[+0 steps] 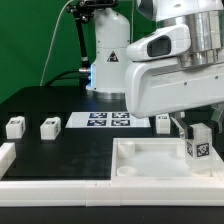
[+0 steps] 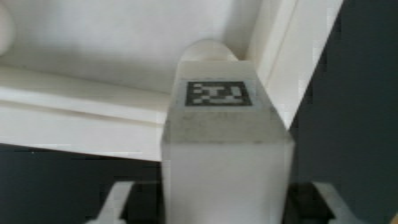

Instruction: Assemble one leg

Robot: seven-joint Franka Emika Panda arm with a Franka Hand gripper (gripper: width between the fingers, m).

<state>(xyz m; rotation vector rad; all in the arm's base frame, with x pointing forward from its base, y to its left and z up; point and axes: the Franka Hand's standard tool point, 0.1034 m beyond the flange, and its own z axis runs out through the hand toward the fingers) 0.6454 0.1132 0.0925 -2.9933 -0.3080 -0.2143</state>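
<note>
My gripper [image 1: 198, 133] is shut on a leg [image 1: 198, 150], a small white block with a black-and-white tag on its face. It holds the leg upright over the near right corner of the large white square piece [image 1: 140, 160] with the raised rim. In the wrist view the leg [image 2: 219, 110] fills the middle between my fingers [image 2: 132, 200], with the rim of the square piece [image 2: 71, 95] behind it. I cannot tell whether the leg touches the piece. Three more legs lie on the black table: two at the exterior view's left [image 1: 14, 127] [image 1: 48, 127] and one [image 1: 163, 122] near the arm.
The marker board [image 1: 108, 120] lies flat on the table behind the square piece. A white rail [image 1: 50, 183] runs along the table's front edge. The robot base [image 1: 108, 55] stands at the back before a green backdrop.
</note>
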